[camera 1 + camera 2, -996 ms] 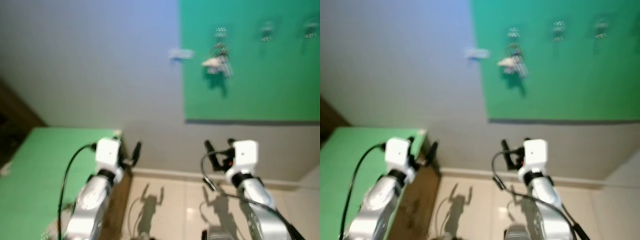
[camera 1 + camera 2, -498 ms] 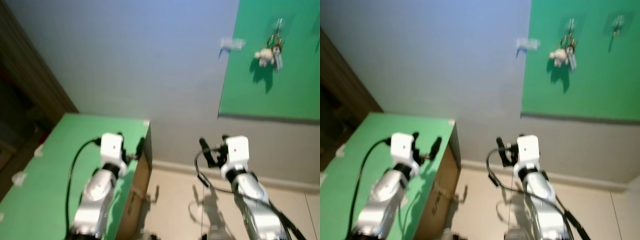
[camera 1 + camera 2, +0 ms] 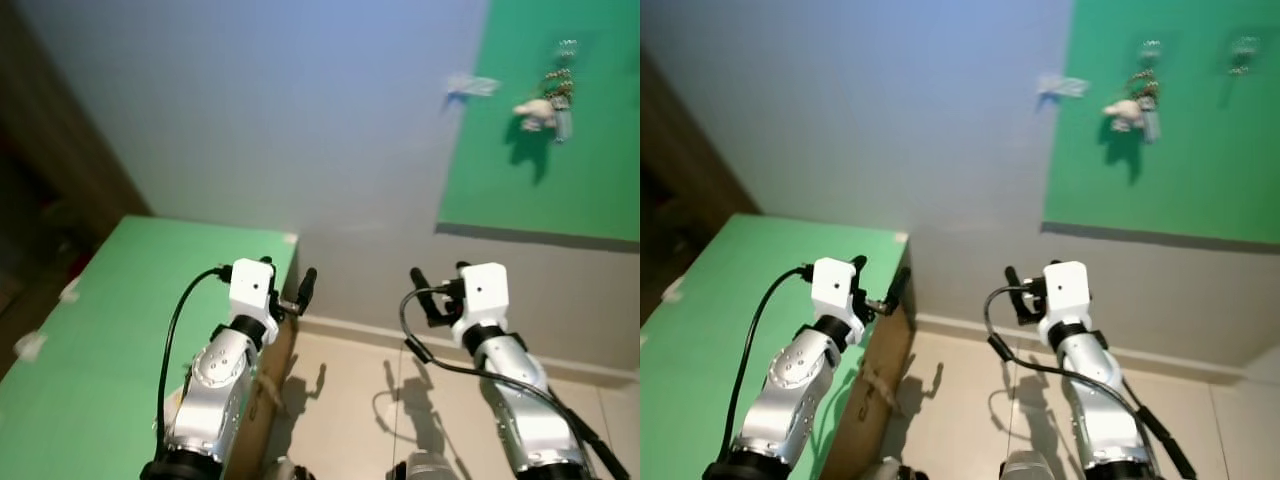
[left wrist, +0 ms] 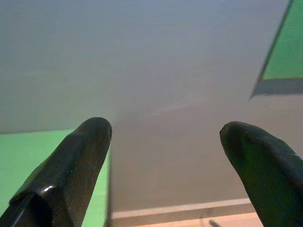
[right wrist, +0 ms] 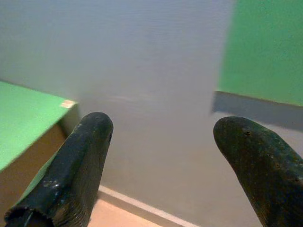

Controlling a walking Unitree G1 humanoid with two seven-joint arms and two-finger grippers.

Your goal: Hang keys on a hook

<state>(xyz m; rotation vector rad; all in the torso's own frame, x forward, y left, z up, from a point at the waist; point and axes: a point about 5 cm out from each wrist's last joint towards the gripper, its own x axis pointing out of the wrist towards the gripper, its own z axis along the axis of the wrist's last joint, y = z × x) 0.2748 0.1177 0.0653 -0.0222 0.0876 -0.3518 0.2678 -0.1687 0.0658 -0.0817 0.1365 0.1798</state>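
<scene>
A bunch of keys with a small white plush charm (image 3: 543,110) hangs from a hook (image 3: 567,47) on the green wall board (image 3: 590,180), high at the far right. Another hook (image 3: 1243,46) sits further right on the board. Both arms are held out low in front of me, well below and left of the keys. My left gripper (image 3: 288,279) is open over the corner of the green table, with nothing between its fingers (image 4: 71,163). My right gripper (image 3: 441,281) is open over the floor, empty between its fingers (image 5: 75,165).
A green-topped table (image 3: 100,330) with a brown cardboard side stands at my left against the grey wall. Dark wooden furniture (image 3: 40,180) lies beyond it at the far left. A small white piece (image 3: 470,87) is stuck on the wall beside the board. Beige tiled floor (image 3: 350,400) lies below.
The whole view has swung left, so the board and keys now sit at the right edge. The keys still hang on their hook. Both grippers stay open and empty.
</scene>
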